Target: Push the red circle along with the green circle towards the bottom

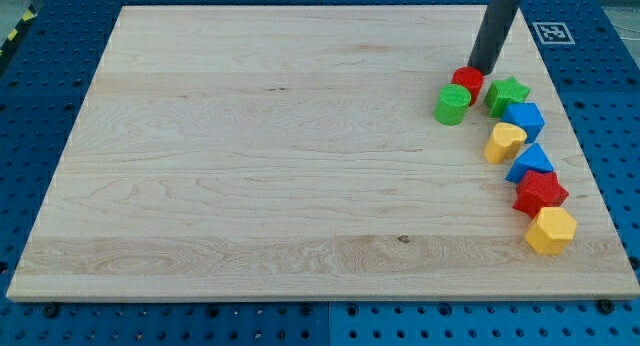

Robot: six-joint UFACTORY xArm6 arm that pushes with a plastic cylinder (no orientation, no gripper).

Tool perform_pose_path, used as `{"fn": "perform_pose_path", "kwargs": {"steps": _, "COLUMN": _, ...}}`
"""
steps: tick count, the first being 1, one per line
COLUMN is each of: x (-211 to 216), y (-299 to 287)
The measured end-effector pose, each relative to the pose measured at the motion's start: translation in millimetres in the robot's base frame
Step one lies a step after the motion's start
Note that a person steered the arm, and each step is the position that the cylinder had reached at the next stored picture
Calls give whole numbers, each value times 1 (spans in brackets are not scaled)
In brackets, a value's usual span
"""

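No claw here: the rod's tip (pixel 483 69) holds nothing, apparently touching the red circle (pixel 467 82) from behind. The green circle (pixel 452 104) abuts it below. Both look light, rigid, slippery; push centrally.

Wooden board (pixel 250 156): seven blocks lie beside the green star (pixel 507 93) at its right edge, trailing down to the yellow hexagon (pixel 551 231).
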State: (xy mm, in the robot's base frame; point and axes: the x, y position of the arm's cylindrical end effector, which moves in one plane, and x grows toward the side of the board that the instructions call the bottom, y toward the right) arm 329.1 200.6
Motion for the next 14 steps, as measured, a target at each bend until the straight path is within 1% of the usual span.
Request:
{"fn": "perform_pose_path", "kwargs": {"steps": 2, "x": 5, "y": -31}}
{"fn": "perform_pose_path", "kwargs": {"steps": 3, "x": 0, "y": -18}}
{"fn": "perform_pose_path", "kwargs": {"steps": 4, "x": 2, "y": 24}}
{"fn": "perform_pose_path", "kwargs": {"steps": 5, "x": 20, "y": 25}}
{"fn": "perform_pose_path", "kwargs": {"steps": 7, "x": 28, "y": -29}}
{"fn": "perform_pose_path", "kwargs": {"steps": 8, "x": 34, "y": -16}}
{"fn": "perform_pose_path", "kwargs": {"steps": 9, "x": 20, "y": -2}}
{"fn": "perform_pose_path", "kwargs": {"steps": 10, "x": -4, "y": -40}}
{"fn": "perform_pose_path", "kwargs": {"steps": 11, "x": -17, "y": -88}}
{"fn": "perform_pose_path", "kwargs": {"steps": 12, "x": 1, "y": -101}}
{"fn": "perform_pose_path", "kwargs": {"steps": 13, "x": 32, "y": -80}}
{"fn": "perform_pose_path", "kwargs": {"steps": 14, "x": 40, "y": -64}}
